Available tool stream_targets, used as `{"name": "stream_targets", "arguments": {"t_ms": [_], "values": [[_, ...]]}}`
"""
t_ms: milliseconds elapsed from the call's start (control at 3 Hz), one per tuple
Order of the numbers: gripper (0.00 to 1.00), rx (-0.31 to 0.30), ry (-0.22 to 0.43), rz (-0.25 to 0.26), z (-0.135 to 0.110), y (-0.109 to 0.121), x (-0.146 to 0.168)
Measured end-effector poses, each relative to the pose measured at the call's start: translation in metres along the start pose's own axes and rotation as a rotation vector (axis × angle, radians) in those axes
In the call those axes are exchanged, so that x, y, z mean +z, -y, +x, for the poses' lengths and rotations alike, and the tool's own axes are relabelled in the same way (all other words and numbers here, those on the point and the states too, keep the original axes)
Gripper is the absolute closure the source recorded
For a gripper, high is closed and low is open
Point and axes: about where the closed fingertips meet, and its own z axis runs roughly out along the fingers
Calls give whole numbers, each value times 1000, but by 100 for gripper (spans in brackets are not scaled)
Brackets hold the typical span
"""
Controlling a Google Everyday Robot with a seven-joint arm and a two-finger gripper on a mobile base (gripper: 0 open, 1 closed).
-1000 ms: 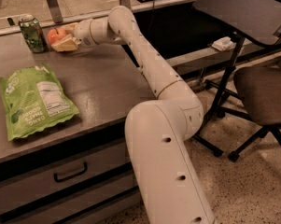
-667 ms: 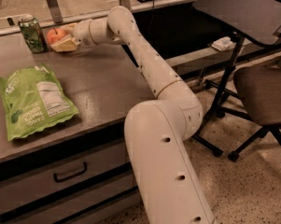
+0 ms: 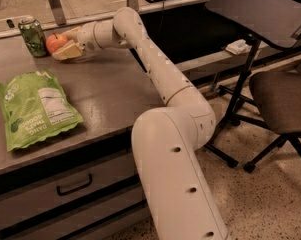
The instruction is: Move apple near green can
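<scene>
Red-orange round apple (image 3: pixel 55 41) sits at the far left of the grey counter (image 3: pixel 105 89), just beside the upright green drink can (image 3: pixel 32 36) with a silver top. The white arm's gripper (image 3: pixel 63 44) reaches across the counter and is open right beside the apple. A flat bright-green snack bag (image 3: pixel 34 109) lies nearer the front edge.
</scene>
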Motion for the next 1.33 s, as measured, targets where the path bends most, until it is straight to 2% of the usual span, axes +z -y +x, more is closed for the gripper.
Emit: {"name": "stream_targets", "arguments": {"t_ms": [333, 667, 1000, 1333], "values": [[0, -18, -19, 3, -4, 0, -3], [0, -51, -28, 33, -21, 8, -23], [0, -76, -43, 91, -44, 20, -58], [0, -76, -122, 156, -68, 24, -119]]}}
